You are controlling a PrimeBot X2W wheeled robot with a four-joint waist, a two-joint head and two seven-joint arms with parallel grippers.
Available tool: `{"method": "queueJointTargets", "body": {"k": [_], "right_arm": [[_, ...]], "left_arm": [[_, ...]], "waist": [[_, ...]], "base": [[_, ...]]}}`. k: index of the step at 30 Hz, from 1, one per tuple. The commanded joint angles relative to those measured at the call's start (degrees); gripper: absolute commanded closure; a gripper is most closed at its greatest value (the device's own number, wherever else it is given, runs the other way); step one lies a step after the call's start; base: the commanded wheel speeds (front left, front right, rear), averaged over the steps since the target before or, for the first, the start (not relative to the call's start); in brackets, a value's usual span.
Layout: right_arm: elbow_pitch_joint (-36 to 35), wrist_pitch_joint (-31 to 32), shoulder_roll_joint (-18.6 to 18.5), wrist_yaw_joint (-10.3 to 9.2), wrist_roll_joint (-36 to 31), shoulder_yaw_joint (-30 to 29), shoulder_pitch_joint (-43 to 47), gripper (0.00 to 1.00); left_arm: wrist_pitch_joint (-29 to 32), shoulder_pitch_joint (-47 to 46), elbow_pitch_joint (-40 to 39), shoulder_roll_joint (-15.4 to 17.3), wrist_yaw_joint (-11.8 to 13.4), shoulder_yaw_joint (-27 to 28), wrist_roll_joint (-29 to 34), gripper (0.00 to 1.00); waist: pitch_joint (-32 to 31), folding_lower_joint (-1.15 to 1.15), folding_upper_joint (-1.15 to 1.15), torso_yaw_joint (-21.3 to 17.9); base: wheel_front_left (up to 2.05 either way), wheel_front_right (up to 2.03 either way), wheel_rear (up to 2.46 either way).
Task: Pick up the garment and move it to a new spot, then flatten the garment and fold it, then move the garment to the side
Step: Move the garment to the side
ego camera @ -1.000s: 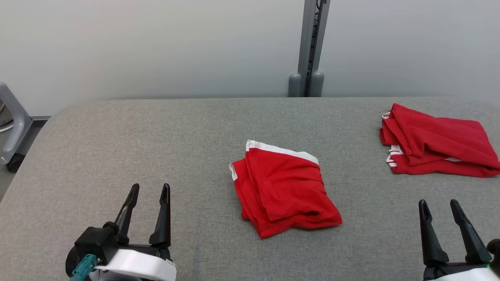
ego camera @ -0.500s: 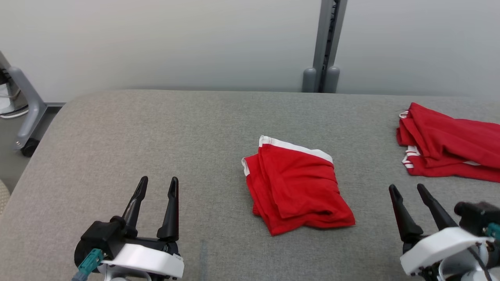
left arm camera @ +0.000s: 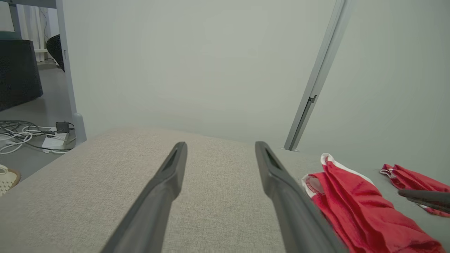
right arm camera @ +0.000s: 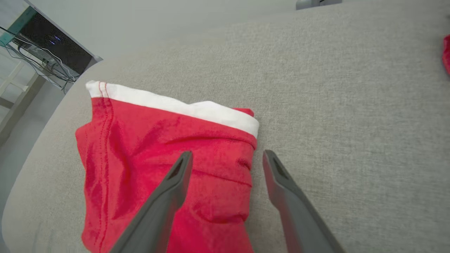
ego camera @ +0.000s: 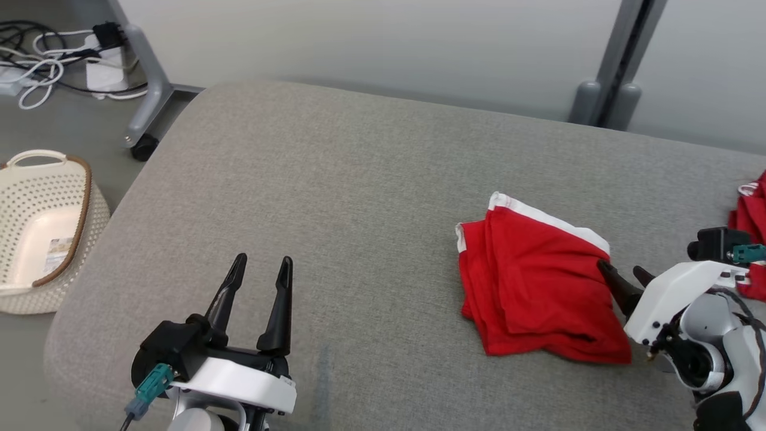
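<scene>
**Red cloth: handling properties and grasp point**

Red knit fabric with a white band, the garment (ego camera: 535,281) lies folded into a rough, compact stack on the grey upholstered table (ego camera: 335,179), right of centre in the head view.

1. Handling. Judged from its soft creases and slumped edges, the garment is light, limp and not fragile. It will likely sag and unfold when lifted at one point. The layers may slide apart, so a shallow pinch risks taking the top ply alone.
2. Grasp point. The side edge near the white band (right arm camera: 175,103) is the best place to take hold, because the layers are stacked thickest there. A pinch there should reach low enough to take in every ply.
3. Right gripper (ego camera: 619,267). The jaws are spread wide and hold nothing. In the right wrist view one finger is over the red cloth and the other over bare table, so they straddle that edge. Contact cannot be confirmed.
4. Left gripper (ego camera: 264,259). The jaws are spread wide and hold nothing. It sits over bare table, well apart from the garment.
5. Containers. A cream perforated basket (ego camera: 84,197) with a brown rim stands on the floor to the left of the table. A small printed label (ego camera: 57,254) shows on its bottom. Whether the label is stuck on or loose cannot be told.
6. Other items. A second red garment (ego camera: 755,206) lies at the table's right edge.
</scene>
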Motion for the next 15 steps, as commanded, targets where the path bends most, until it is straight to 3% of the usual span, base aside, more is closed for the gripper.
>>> {"method": "queueJointTargets", "body": {"k": [1, 9, 13, 14, 15], "right_arm": [[1.0, 0.4, -0.9, 0.04, 0.2, -0.6, -0.9, 0.0], [12.4, 7.7, 0.9, 0.04, 1.4, -4.3, -4.5, 0.0], [14.7, 9.0, 2.2, 0.05, 1.7, -4.5, -4.4, 0.0], [14.9, 8.9, 2.4, 0.04, 1.7, -4.5, -4.5, 0.61], [14.8, 8.6, 2.6, 0.05, 1.9, -4.3, -4.5, 1.0]], "left_arm": [[0.0, -1.1, 0.1, 0.0, -0.2, 0.0, 0.3, 0.0], [0.0, -2.6, 0.6, -0.4, -1.0, -0.8, 0.5, 0.0], [0.0, -2.6, 0.8, -0.5, -1.0, -1.0, 0.6, 0.0], [0.0, -2.7, 0.9, -0.6, -1.0, -0.9, 0.6, 0.0], [0.0, -2.7, 1.0, -0.6, -1.0, -0.9, 0.7, 0.0]], "waist": [[1.4, 0.0, 0.0, 2.0], [3.6, 0.0, 0.0, 5.7], [4.2, 0.0, 0.0, 6.2], [4.2, 0.0, 0.0, 6.2], [4.2, 0.0, 0.0, 6.1]], "base": [[0.0, 0.0, 0.0], [0.0, 0.0, 0.0], [0.0, 0.0, 0.0], [0.0, 0.0, 0.0], [0.0, 0.0, 0.0]]}}
